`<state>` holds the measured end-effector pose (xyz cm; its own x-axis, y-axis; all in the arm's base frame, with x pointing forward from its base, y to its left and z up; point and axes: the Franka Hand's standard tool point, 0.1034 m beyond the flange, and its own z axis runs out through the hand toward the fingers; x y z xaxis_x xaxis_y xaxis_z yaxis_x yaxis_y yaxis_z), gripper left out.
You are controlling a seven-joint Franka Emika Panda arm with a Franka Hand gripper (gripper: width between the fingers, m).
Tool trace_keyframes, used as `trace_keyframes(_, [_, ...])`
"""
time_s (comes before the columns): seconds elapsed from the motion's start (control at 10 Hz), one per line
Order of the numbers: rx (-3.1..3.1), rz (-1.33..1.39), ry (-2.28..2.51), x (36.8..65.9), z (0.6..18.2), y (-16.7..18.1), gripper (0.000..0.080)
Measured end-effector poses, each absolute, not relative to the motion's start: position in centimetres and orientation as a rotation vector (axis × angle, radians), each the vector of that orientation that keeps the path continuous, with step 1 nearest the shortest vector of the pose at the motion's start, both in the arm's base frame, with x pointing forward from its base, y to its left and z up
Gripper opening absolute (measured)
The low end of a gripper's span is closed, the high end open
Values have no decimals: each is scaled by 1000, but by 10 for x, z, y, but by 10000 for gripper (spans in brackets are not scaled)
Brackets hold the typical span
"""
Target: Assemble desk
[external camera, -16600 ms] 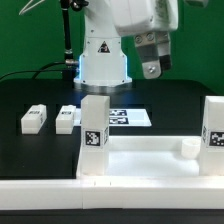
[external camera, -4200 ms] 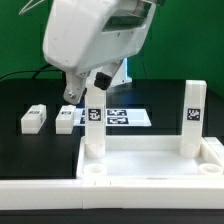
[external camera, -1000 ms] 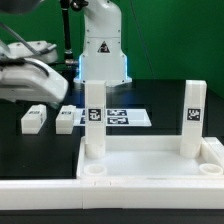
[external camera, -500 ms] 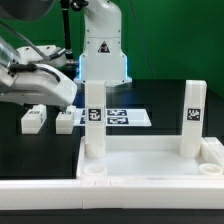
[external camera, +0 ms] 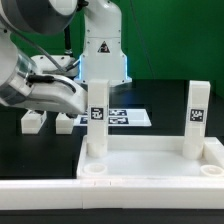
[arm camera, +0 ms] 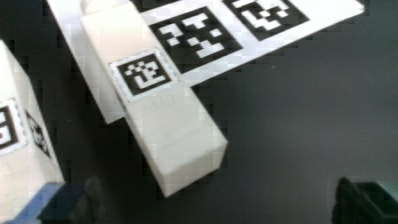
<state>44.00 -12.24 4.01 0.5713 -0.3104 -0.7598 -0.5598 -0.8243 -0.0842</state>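
The pincer (arm camera: 214,205) hangs spread wide apart over a loose leg (arm camera: 169,125) lying flat on the bench (arm camera: 302,120) beside the marker board (arm camera: 214,30), its long axis slanting into the gap.

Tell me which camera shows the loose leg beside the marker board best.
The wrist view: the leg fills the frame's middle, its tag and long side plain, beside the marker board. In the exterior view the arm hides most of it; only a white bit shows.
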Motion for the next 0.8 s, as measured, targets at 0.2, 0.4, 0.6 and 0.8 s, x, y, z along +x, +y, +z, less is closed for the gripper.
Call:
trace_keyframes(0.2, [-2496, 1114, 723, 434, 32, -122, 649])
trace_keyframes(0.4, [-2487, 1132, 727, 429, 28, -119, 649])
trace_keyframes(0.6, [-2486, 1130, 729, 429, 28, -120, 649])
trace_keyframes(0.8, [-2486, 1130, 729, 429, 28, -120, 649])
